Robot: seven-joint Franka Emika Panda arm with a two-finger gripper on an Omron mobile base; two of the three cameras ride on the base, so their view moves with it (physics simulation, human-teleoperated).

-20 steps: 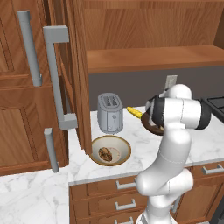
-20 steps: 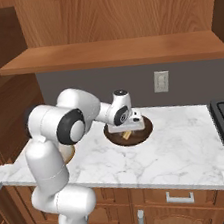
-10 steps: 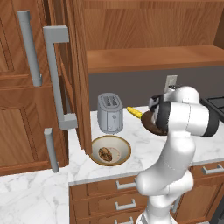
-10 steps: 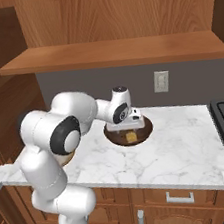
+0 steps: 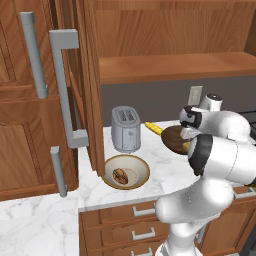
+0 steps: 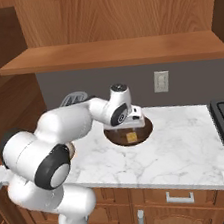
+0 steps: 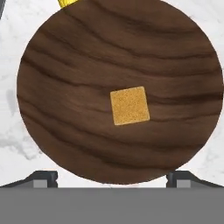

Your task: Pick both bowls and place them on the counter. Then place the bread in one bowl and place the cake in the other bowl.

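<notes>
A: Just let go? Gripper point(image 7: 112, 177) spread wide now, hovering over the wood bowl point(image 7: 118, 89), nothing held.

B: Yes. Cake point(image 7: 129, 105) dropped flat mid-bowl, near the worktop point(image 6: 189, 143) back edge. Tiny tan cube. Bread point(image 5: 120, 175) in the beige bowl point(image 5: 126, 171) (front edge). Likely finished.

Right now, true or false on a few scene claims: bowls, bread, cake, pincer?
1. The cake lies in the dark wood bowl. True.
2. The bread is on the bare counter. False: it sits in the beige bowl.
3. The pincer is shut on the cake. False: its tips stand wide apart, the cake lies free.
4. The toaster stands behind the beige bowl. True.
5. Both bowls are on the shelf. False: both rest on the counter.
</notes>
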